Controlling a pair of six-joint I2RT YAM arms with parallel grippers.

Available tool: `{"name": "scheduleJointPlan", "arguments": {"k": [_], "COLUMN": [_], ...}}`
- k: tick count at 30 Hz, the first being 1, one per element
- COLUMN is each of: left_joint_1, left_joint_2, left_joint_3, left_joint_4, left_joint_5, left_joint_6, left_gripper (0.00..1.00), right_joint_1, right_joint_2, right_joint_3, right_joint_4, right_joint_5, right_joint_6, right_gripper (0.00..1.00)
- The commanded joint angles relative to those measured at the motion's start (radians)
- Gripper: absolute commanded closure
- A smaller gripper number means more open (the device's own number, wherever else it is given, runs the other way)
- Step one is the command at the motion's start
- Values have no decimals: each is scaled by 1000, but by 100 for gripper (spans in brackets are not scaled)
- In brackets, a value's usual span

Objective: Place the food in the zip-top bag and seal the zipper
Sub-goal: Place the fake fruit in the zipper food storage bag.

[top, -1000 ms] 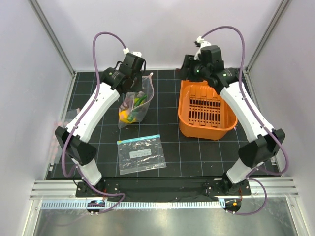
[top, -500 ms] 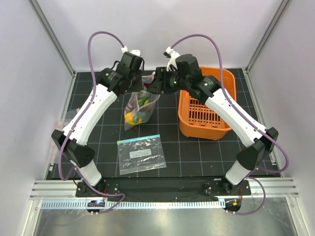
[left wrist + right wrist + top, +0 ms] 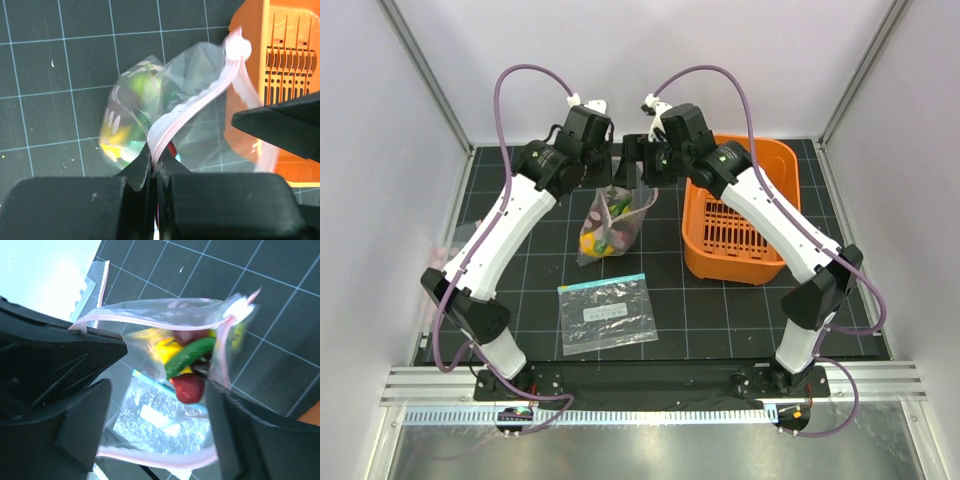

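The zip-top bag (image 3: 613,226) hangs over the mat with the food inside. My left gripper (image 3: 156,158) is shut on one end of the pink zipper (image 3: 199,103); from above it (image 3: 608,188) sits at the bag's top. My right gripper (image 3: 158,390) is open, a finger on each side of the bag's gaping mouth, touching neither side that I can see. Looking down into the bag I see a slim green chili (image 3: 190,354), a dark maroon piece (image 3: 189,386) and a yellow pepper (image 3: 161,347). From above, the right gripper (image 3: 638,182) is beside the left one.
An orange basket (image 3: 760,262) stands to the right of the bag, close behind the right arm. A second clear bag with a teal strip (image 3: 607,313) lies flat on the mat nearer the arm bases. The cell's frame posts and walls surround the mat.
My right arm has swung left from above the basket to the bag's mouth, and its jaws have opened wider. The left gripper has kept its hold, and the bag shifted slightly right.
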Motion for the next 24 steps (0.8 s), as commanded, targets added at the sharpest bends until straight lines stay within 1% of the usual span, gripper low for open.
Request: {"name": "scheduleJointPlan", "arguments": {"k": [1,3,4,6,9,14,15,17,18,23,24], "left_joint_1": [-1,-1,-1,-1,-2,-1,-1,-1,-1,-1,-1], "left_joint_2": [-42,-42,-43,-45,-48,-52,-55,-58,-61,-68,-68], "left_joint_3": [36,35,35,35,38,43,41,36,35,29,29], "left_joint_4": [52,49,48,41,34,25,23,23,23,31,32], "left_joint_5": [12,10,9,0,-11,-11,-11,-8,-7,-5,-2], "left_joint_6": [-21,-22,-22,-17,-14,-12,-14,-14,-14,-12,-12], "left_gripper": [98,98,98,98,98,98,98,98,98,98,98], "right_joint_1": [6,6,4,4,1,-8,-8,-8,-8,-8,-10], "right_joint_2": [-70,-93,-99,-114,-134,-153,-150,-143,-139,-117,-114], "right_joint_3": [54,50,48,47,27,-28,-35,-42,-41,-36,-38], "right_joint_4": [-57,-77,-102,-134,-163,-159,-156,-151,-146,-156,-154], "right_joint_5": [40,80,98,132,162,166,161,147,138,112,104], "right_joint_6": [-10,1,5,4,1,18,25,31,35,53,56], "right_gripper": [21,26,31,34,35,40,44,48,54,61,65]}}
